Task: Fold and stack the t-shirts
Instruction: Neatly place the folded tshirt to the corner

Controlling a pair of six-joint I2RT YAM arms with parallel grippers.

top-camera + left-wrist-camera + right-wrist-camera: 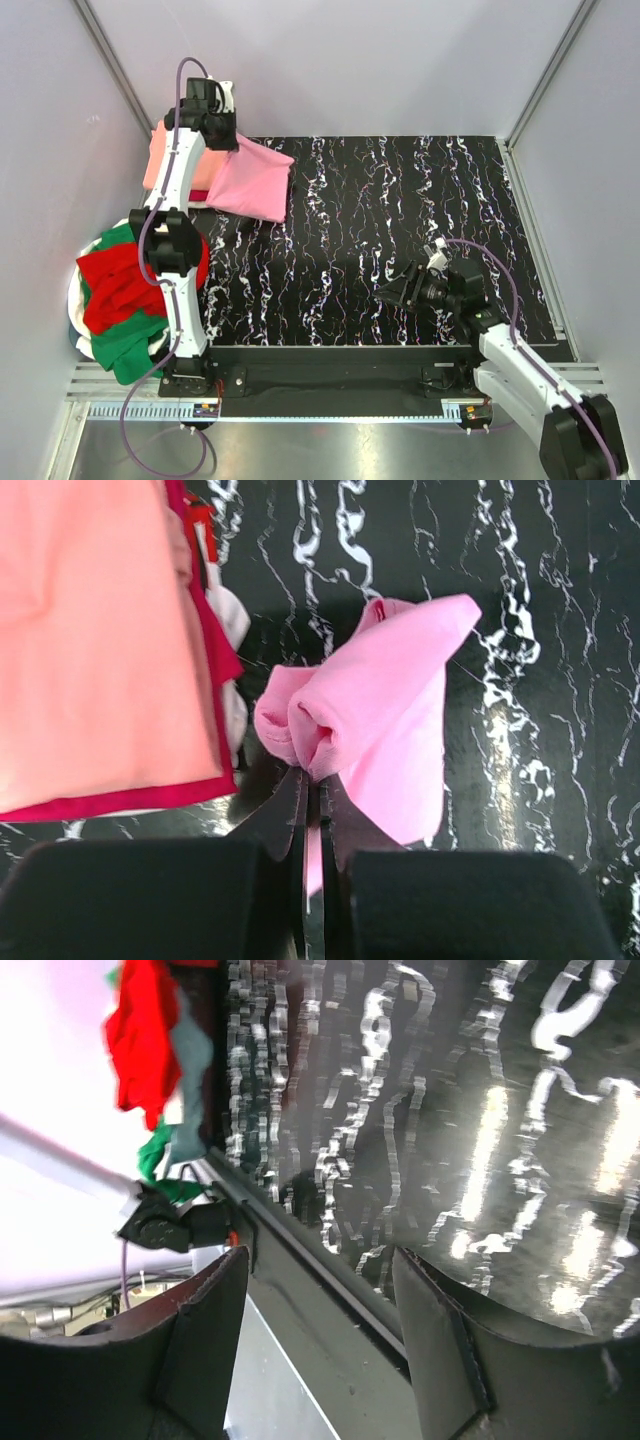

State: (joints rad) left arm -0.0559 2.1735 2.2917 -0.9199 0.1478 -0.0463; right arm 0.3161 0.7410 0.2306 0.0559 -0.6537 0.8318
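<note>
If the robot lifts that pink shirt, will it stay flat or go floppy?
Probably floppy: the pink t-shirt bunches and droops where the left gripper pinches it. It is likely light too, since one small pinch gathers the thin cloth.

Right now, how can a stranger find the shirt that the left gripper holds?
Look at the far left corner of the black marbled table, beside the folded salmon-orange t-shirt. The bubblegum pink t-shirt is there, pinched by the left gripper; no other shirt is that pink.

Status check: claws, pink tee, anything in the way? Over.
Left claw shut on pink tee, beside folded stack. Right claw open, empty, near front edge. Unfolded heap sits at left edge, out of the path.
</note>
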